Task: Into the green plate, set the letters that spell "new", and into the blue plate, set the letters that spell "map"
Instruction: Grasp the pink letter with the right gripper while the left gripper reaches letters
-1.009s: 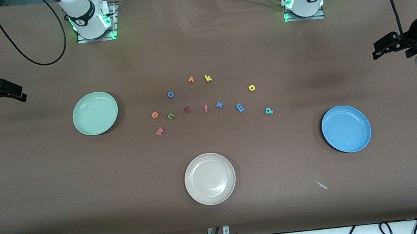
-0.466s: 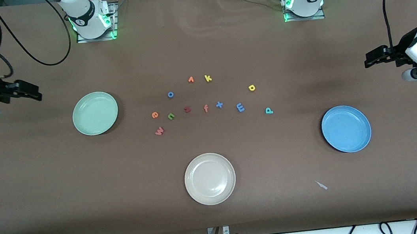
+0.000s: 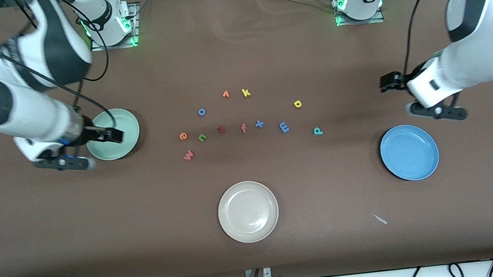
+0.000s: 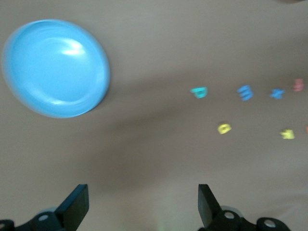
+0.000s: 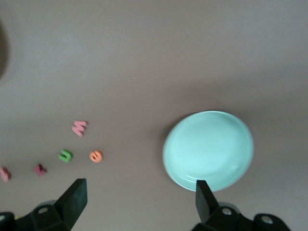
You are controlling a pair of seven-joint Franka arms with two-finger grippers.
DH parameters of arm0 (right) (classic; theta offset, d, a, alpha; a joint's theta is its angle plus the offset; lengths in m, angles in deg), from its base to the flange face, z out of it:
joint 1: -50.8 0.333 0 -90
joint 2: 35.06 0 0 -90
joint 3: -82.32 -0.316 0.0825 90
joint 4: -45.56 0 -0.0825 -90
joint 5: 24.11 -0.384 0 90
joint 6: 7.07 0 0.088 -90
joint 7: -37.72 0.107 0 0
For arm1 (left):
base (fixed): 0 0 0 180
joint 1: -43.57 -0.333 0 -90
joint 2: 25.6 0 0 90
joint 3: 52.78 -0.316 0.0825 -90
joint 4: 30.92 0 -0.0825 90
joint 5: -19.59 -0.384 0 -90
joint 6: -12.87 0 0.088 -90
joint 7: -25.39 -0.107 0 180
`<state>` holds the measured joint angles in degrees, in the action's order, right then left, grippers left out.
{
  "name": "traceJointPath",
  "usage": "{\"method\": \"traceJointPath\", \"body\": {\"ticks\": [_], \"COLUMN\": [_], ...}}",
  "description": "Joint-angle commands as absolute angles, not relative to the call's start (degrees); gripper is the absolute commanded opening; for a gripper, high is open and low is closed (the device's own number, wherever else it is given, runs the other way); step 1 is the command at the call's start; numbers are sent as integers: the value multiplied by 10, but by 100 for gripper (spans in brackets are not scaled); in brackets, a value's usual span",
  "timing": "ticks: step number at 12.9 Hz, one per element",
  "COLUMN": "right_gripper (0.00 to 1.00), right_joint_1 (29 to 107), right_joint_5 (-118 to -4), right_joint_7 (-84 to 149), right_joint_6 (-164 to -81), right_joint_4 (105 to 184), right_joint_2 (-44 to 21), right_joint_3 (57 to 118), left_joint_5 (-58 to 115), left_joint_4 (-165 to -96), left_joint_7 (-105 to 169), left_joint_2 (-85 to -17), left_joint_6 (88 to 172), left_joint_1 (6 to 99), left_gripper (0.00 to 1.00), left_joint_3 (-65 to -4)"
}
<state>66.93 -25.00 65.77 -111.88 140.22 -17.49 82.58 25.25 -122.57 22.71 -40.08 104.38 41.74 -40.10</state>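
right gripper point(image 3: 110, 135) over green plate point(image 3: 124, 120), letters point(image 3: 244, 119) between plates

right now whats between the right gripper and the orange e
In the front view, the right gripper hangs open over the green plate; from the plate's rim to the orange e lies only bare table.

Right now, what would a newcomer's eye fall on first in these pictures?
Two big white arms swing in from the table's ends: the right gripper, open, is over the green plate, and the left gripper, open, is over bare table beside the blue plate. Between them a scatter of tiny colored foam letters lies mid-table. The beige plate, nearest the front camera, holds nothing.
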Motion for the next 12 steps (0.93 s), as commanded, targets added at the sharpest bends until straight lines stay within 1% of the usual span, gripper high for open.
{"method": "traceJointPath", "body": {"ticks": [1, 3, 6, 8, 10, 12], "right_gripper": [100, 100, 99, 99, 99, 98], "right_joint_1": [716, 751, 780, 787, 791, 792], "right_joint_5": [-217, -200, -195, -201, -205, -205], "right_joint_7": [798, 925, 1060, 1086, 1105, 1113], "right_joint_6": [-1192, -1232, -1310, -1360, -1432, -1473], "right_joint_4": [1400, 1400, 1405, 1428, 1472, 1498], "right_joint_2": [-108, -61, -7, 4, 5, 8], "right_joint_3": [830, 831, 830, 829, 829, 828], "left_joint_5": [280, 279, 278, 276, 238, 207], "left_joint_4": [-1230, -1265, -1330, -1380, -1424, -1481], "left_joint_7": [256, 307, 418, 458, 519, 585], "left_joint_2": [-417, -417, -419, -414, -413, -413], "left_joint_6": [1074, 1129, 1223, 1288, 1335, 1421], "left_joint_1": [430, 463, 508, 524, 551, 567], "left_gripper": [100, 100, 100, 100, 100, 100], "left_joint_3": [-397, -397, -392, -387, -379, -375]}}
